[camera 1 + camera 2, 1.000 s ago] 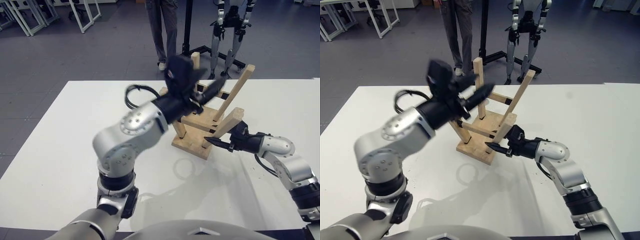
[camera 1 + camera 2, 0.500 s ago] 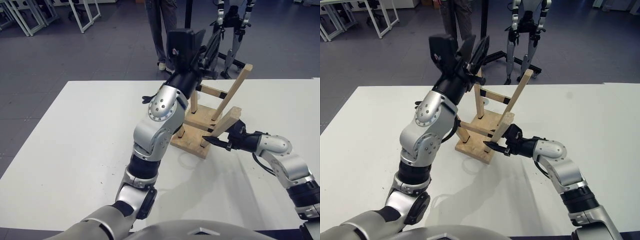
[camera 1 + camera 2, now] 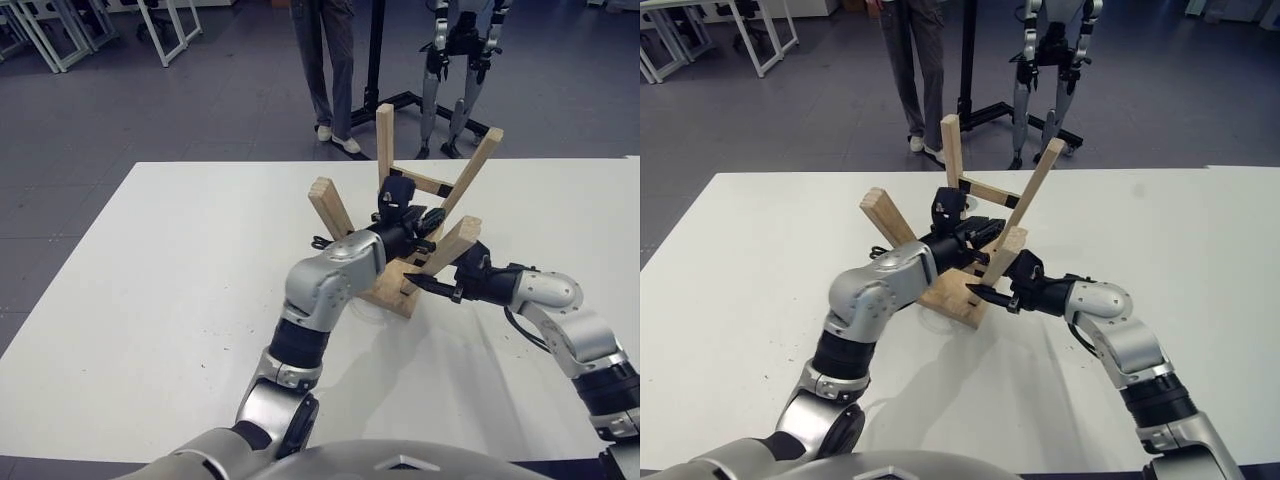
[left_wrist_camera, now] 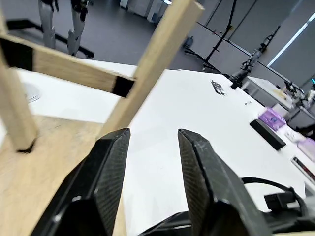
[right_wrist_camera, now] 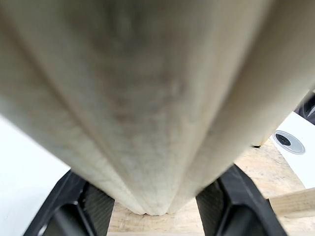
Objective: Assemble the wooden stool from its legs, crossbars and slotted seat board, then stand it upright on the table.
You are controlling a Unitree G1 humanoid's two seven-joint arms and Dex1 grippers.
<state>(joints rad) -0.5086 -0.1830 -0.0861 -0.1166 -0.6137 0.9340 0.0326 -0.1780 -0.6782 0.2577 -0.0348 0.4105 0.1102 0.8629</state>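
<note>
Left eye view: stool [image 3: 462,185] upside down on the white worktop [image 3: 150,260], seat board [image 3: 388,298] flat on it, legs pointing up. Left end effector [image 3: 425,218] sits among the legs well above the board, fingers [image 4: 110,167] spread, gripping nothing. Right end effector [image 3: 418,284] pinches the near leg [image 3: 455,240] close to its base, one finger on each side.

4 legs [image 3: 329,205], 1 seat board [image 3: 952,302], 1 crossbar [image 3: 430,183] seen clear, w/ black ends; any others sit behind left arm [image 3: 320,285], can't count. 1 white table [image 3: 150,280]. 2 grippers: left gripper [image 4: 152,135], right gripper [image 3: 418,284]. Bkgd: 1 humanoid on stand [image 3: 455,50].
</note>
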